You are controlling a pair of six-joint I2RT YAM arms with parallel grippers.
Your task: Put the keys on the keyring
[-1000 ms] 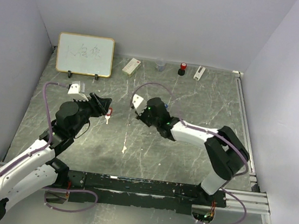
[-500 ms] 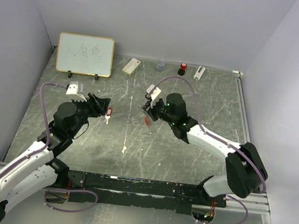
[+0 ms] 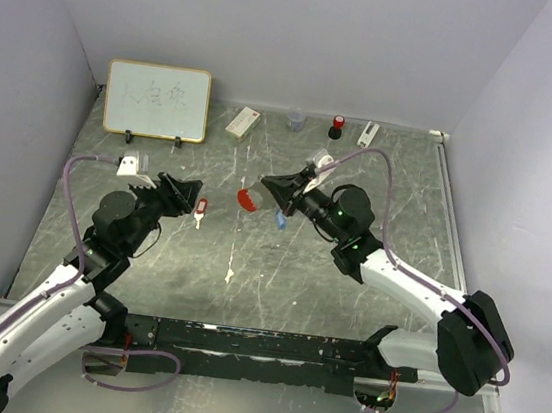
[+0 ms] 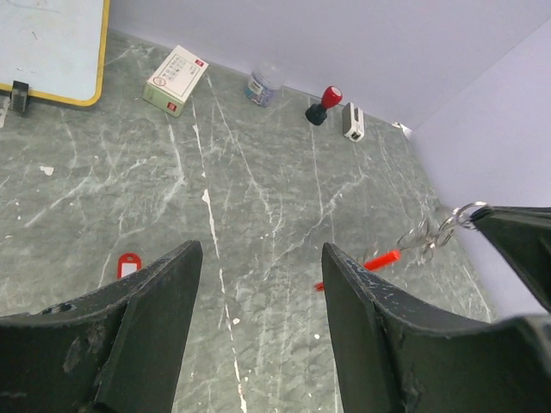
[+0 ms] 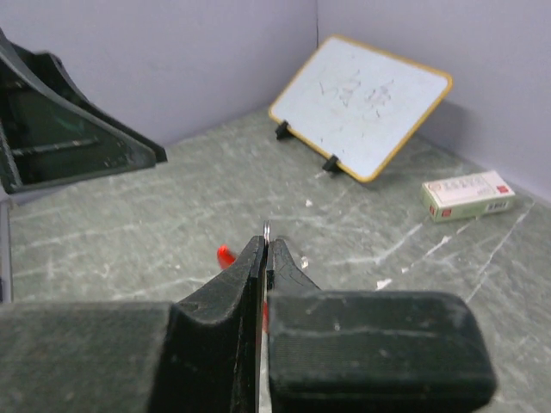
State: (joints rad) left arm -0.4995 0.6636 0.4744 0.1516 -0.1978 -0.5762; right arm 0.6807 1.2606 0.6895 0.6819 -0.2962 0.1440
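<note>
1. The keyring (image 3: 249, 200) is hanging in the air over the middle of the counter (image 3: 359, 187). Its thin metal ring is pinched at the top and its red fob is dangling below.
2. The right claw (image 3: 269, 183) is clamping that ring. In the right wrist view its jaws are pressing together, with only the fine wire of the ring poking out between the tips.
3. A small blue piece (image 3: 280, 219), probably the blue key, is showing just under the right claw. I cannot tell whether it is lying on the counter or hanging.
4. The red key (image 3: 200, 208) is lying flat on the counter to the left of the keyring, apart from it. Its red head is pointing toward the back wall and its silver blade toward the near edge.
5. The left claw (image 4: 258, 254) is hanging just beside the red key with its jaws standing wide apart and gripping nothing. In the left wrist view the red key is lying just outside the left finger (image 4: 146, 318).
6. Along the back edge of the counter, a whiteboard (image 3: 157, 100) is leaning on its stand at the left.
7. To the right of the whiteboard, a small box (image 3: 242, 122), a clear cup (image 3: 296, 120), a red-topped stamp (image 3: 336, 125) and a small white block (image 3: 367, 134) are sitting in a row.
</note>
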